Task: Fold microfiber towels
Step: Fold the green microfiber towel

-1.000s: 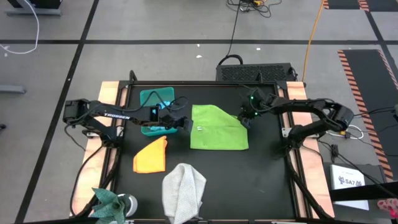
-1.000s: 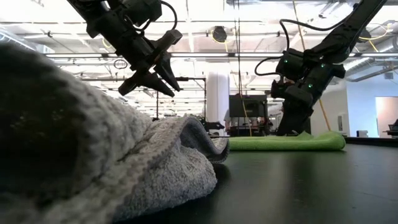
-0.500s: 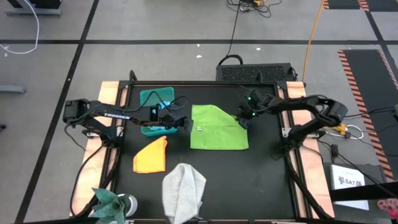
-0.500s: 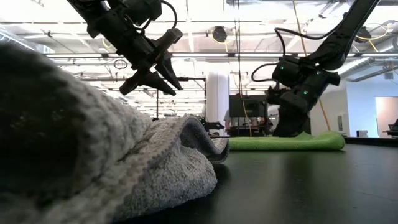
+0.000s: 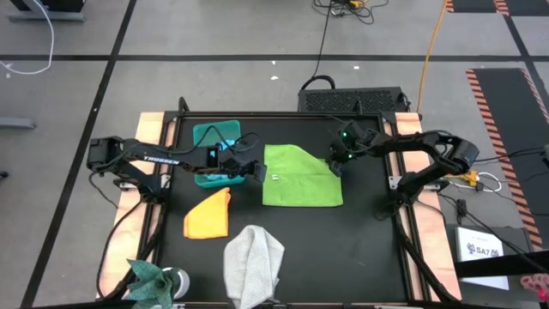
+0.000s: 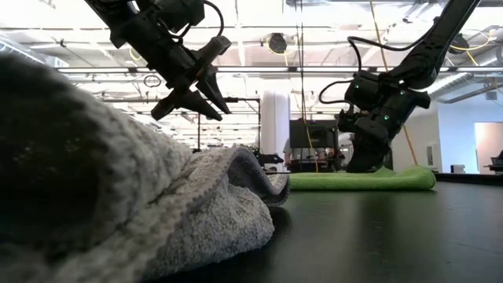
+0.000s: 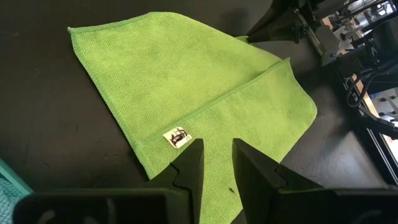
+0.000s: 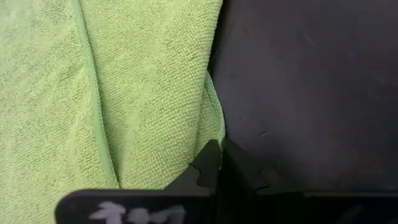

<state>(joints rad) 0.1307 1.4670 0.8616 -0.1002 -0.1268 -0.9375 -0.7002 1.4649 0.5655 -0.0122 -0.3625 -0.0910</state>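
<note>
The right gripper (image 8: 217,163) has closed, pinching the green towel (image 5: 298,176) edge. The left gripper (image 7: 216,163) hovers narrowly parted over that towel's opposite edge.

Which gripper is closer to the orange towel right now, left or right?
Left. The left gripper hovers beside the lime green towel's near-left edge, just up from the orange towel. The right gripper sits across the green towel, at its far-right edge.

teal bin (image 5: 214,137) on black table (image 5: 369,232)
</note>
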